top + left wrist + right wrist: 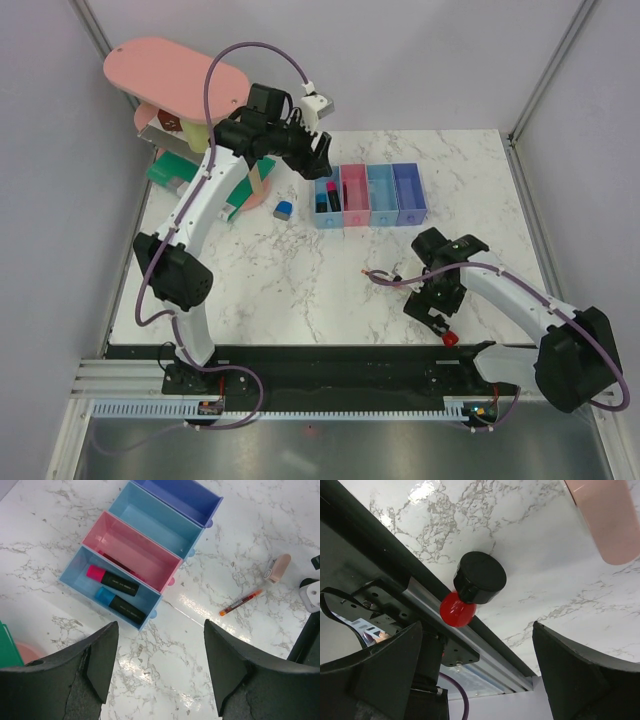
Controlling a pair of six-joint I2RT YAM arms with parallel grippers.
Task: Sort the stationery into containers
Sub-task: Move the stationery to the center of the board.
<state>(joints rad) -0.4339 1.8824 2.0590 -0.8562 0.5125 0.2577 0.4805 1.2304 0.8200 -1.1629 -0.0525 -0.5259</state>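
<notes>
Four containers stand in a row: light blue [327,200], pink [354,196], light blue [382,195] and purple-blue [410,194]. The first light blue bin [79,577] holds a pink-red marker [111,580] and a blue marker [120,606]. My left gripper [320,152] [160,670] hangs open and empty above the table, just short of that bin. A thin red pen [241,602] and a pale pink eraser [278,568] lie on the marble. A blue-white block [284,209] sits left of the bins. My right gripper [434,318] [477,675] is open over the red-and-black knob [472,587] at the table's near edge.
A large pink oval-topped stand [175,75] and a green flat box [170,172] occupy the back left. The black front rail [300,355] runs right beside the knob. The eraser [605,515] lies just beyond the right gripper. Something dark red lies in the pink bin [131,550].
</notes>
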